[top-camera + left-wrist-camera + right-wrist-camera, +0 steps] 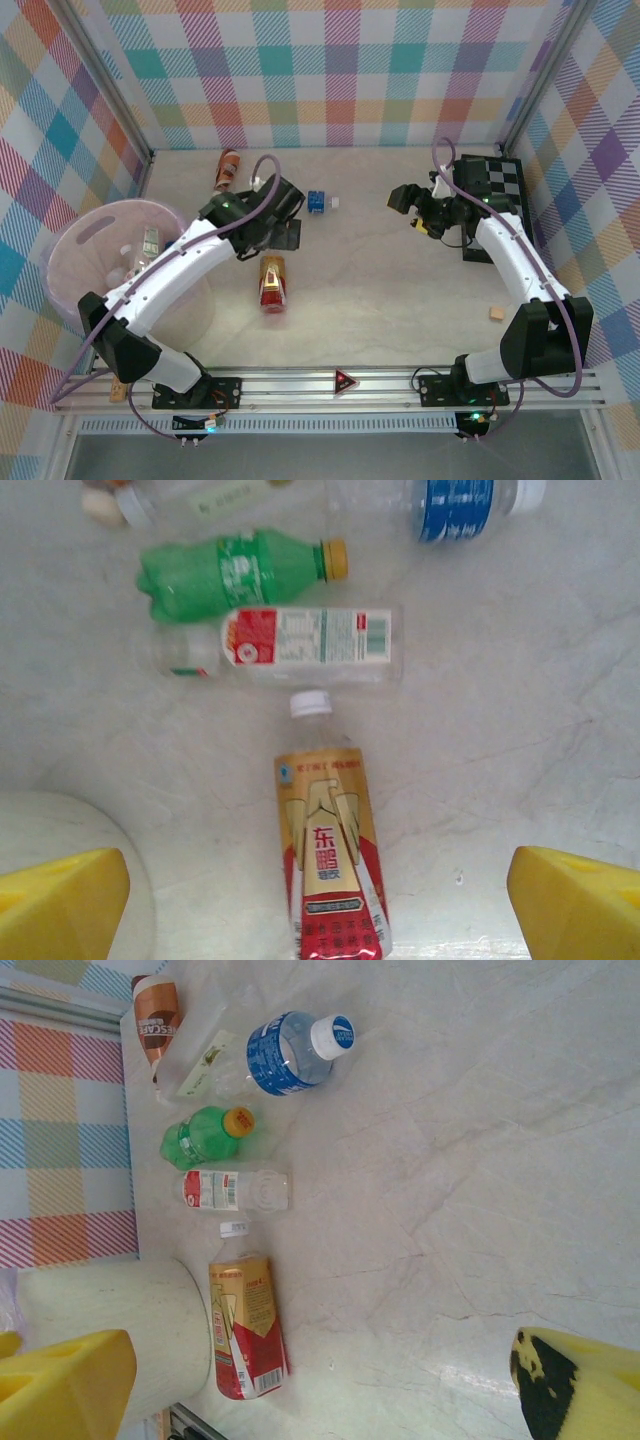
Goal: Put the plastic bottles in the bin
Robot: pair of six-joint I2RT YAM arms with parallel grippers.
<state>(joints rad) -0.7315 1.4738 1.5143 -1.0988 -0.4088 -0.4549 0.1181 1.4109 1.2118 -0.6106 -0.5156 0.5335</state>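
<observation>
Several plastic bottles lie on the table. A gold-and-red labelled bottle (272, 283) (330, 850) (245, 1330) lies directly below my left gripper (285, 230) (320, 910), which hangs open above it with nothing held. Beyond it lie a clear bottle with a red-and-white label (290, 640) (235, 1190), a green bottle (240, 575) (205, 1135), a blue-labelled bottle (320, 202) (460, 500) (290, 1052) and a brown bottle (228, 170) (155, 1020). The pink bin (90, 230) (110, 1310) stands at the left with bottles inside. My right gripper (405, 200) (320, 1390) is open and empty over bare table.
A black-and-white checkerboard (495, 185) lies at the far right behind the right arm. A small wooden block (495, 313) sits near the right arm's base. Checked walls enclose the table on three sides.
</observation>
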